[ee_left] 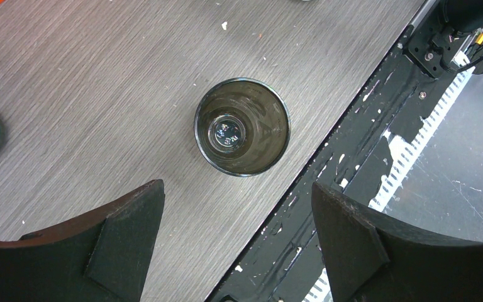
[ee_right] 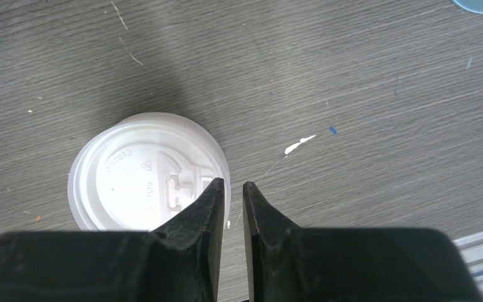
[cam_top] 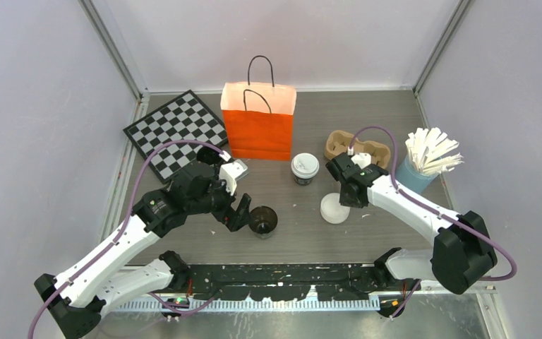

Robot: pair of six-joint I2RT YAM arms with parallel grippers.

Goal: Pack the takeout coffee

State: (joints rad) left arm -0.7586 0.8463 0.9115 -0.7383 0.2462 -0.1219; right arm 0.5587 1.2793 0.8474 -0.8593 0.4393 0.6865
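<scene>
Takeout coffee [cam_top: 305, 168]: it stands upright on the table [cam_top: 374, 116] with its white sip lid on, just in front of the orange paper bag [cam_top: 257, 123]. It sits between my two arms, and neither one touches it.
Right gripper [ee_right: 233, 184]: the jaws are a narrow slit apart with nothing between them. One tip overlaps the rim of the loose sip lid [ee_right: 148, 173] lying flat on the table. I cannot tell from this angle whether it touches the rim.
Left gripper [ee_left: 238, 189]: the jaws are wide apart and empty, with the black lidless cup [ee_left: 242, 126] just ahead of the gap, untouched.
Step in hand: as I judge it, taking the right gripper off the loose lid and over to the coffee.
Clearing the lid: I rise straight up first so the lid is not dragged along.
Grip: I spread wider than the cup, come in from the side and close on its body below the lid. I squeeze lightly, since the wall probably buckles.
Carry: I keep the cup upright and lower it through the bag's open top.
Left arm: I hold it off the black cup.
</scene>
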